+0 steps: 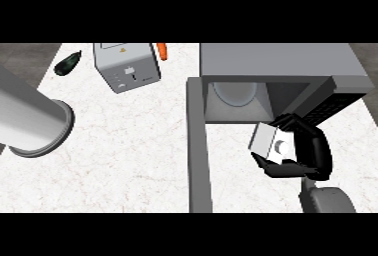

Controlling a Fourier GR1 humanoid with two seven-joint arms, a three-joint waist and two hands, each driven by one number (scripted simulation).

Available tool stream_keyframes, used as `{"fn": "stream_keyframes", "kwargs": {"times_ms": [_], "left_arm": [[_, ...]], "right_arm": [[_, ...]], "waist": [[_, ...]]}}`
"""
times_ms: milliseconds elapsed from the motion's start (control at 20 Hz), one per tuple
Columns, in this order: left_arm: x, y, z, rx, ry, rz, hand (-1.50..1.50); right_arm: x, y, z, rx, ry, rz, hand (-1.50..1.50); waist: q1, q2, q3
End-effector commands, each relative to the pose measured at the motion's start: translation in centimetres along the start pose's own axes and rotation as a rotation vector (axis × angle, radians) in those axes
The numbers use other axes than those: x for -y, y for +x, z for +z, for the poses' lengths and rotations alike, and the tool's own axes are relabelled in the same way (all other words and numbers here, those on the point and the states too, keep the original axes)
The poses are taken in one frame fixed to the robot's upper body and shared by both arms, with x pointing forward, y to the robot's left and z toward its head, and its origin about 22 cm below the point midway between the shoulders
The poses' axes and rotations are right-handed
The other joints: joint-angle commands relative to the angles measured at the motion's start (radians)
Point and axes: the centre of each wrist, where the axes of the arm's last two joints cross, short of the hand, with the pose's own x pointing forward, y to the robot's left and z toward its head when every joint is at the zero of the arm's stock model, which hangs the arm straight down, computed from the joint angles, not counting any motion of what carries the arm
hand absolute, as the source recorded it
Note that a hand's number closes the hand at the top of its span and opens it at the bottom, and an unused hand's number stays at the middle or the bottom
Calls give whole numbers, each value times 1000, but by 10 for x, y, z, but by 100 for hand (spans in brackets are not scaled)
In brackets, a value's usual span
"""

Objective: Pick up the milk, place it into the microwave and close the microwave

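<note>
- Left forearm fills the frame's left edge; its hand is out of sight.
- Milk sits tilted at centre right, just before the open microwave.
- Right hand grasps it, fingers curled above, thumb below.

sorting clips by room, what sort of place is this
Probably a kitchen: an open microwave and a toaster stand on a pale marbled counter, and the right hand holds a milk carton.

White marbled counter, faint veining, dark grey floor past its far corners, even light
</note>
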Motion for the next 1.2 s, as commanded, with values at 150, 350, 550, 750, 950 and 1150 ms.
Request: {"fn": "stream_keyframes", "kwargs": {"times_ms": [150, 350, 550, 750, 950, 1150], "left_arm": [[4, -6, -3, -2, 12, -11, -150], [-10, -6, 14, 0, 12, -16, -150], [-7, -11, 1, -14, -9, -5, -150], [-25, 1, -6, -9, -31, -7, -150], [-12, -12, -20, 13, -39, 17, -150], [-11, -13, -14, 14, -81, 21, -150]], "right_arm": [[-31, -5, -50, -52, -5, 68, 150], [-35, -17, -91, -88, 3, 120, 150], [-45, -26, -116, -93, 30, 103, 150], [-28, -8, -143, -80, 8, 111, 150], [-37, -28, -130, -65, 5, 166, 150], [-33, -22, -140, -24, -31, 218, 150]], "waist": [[6, 2, 1], [17, 4, 1], [23, 9, 1], [41, 12, 1], [50, 21, 2], [81, 22, 1]]}}
